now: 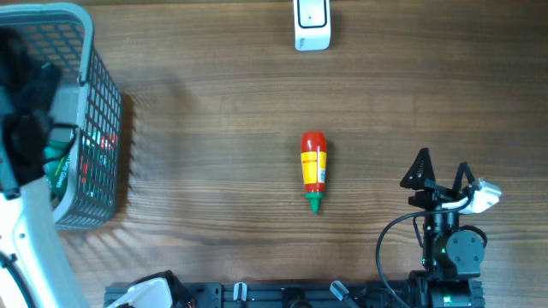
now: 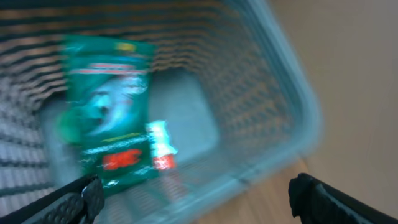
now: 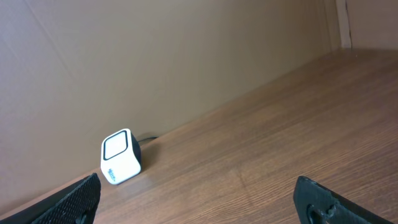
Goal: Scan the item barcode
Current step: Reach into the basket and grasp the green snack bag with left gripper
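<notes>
Tabletop [image 1: 214, 111] from overhead: sauce bottle [image 1: 313, 169] is lying on its side near the centre, red body w/ yellow label, green cap pointing toward the robot's edge. It's sitting apart from everything, nothing touching it. White scanner [image 1: 312, 24] is standing at the far edge, roughly in line w/ the bottle. Grey mesh basket [image 1: 101, 103] is sitting at the left side w/ the left arm [image 1: 26, 214] reaching over it; its tool is hard to make out from here. Right gripper [image 1: 442, 164] is hovering over bare wood to the right of the bottle, well apart from it, jaws spread & empty.

Left wrist view, badly motion-blurred: left gripper [image 2: 196, 190] is hanging above the basket, fingers [image 2: 81, 199] showing in both bottom corners, wide apart, gripping nothing. Green packet [image 2: 106, 106] is lying inside, w/ a small white-and-red item [image 2: 160, 146] just beside it, possibly a tube, too smeared to tell.

Right wrist view: right tool's jaws are standing wide at the bottom corners, nothing betw. them. Scanner is sitting ahead on the wood, close to the brown back wall [image 3: 155, 62], a dark cable trailing behind it.
</notes>
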Robot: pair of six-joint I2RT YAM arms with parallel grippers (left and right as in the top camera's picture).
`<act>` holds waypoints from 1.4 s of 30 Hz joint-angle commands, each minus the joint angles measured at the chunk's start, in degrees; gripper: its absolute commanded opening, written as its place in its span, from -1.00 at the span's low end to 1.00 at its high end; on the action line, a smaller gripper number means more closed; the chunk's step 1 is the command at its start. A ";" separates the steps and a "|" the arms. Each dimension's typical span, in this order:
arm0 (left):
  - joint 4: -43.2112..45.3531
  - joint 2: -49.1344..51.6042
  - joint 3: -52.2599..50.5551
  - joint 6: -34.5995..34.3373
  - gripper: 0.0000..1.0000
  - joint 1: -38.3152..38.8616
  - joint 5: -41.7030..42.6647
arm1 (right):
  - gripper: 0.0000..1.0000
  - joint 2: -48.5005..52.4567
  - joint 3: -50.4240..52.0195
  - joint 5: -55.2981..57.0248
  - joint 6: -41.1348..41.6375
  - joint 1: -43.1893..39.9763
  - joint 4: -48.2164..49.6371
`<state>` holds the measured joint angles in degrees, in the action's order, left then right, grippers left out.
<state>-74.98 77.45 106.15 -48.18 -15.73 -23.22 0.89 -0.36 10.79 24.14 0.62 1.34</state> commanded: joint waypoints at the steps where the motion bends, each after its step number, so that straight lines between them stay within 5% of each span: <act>1: -5.11 2.93 0.48 -3.72 1.00 -12.44 9.38 | 0.99 -0.35 0.07 0.83 0.02 0.22 0.11; 15: -1.20 15.47 -7.74 -0.02 1.00 -28.55 7.41 | 0.99 -0.35 0.04 0.83 0.02 0.22 0.11; 20: 4.68 15.47 -12.33 0.52 1.00 -28.98 -3.76 | 0.99 -0.35 0.07 0.83 -0.02 0.22 0.11; 28: 19.56 15.47 -21.62 12.02 1.00 -29.05 -2.58 | 0.99 -0.35 0.07 0.83 0.00 0.22 0.11; 42: 31.21 22.56 -25.70 11.96 1.00 -29.09 1.70 | 1.00 -0.35 0.07 0.83 0.02 0.22 0.11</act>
<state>-44.27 96.86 81.03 -37.10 -44.42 -22.39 0.89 -0.36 10.79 24.14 0.62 1.32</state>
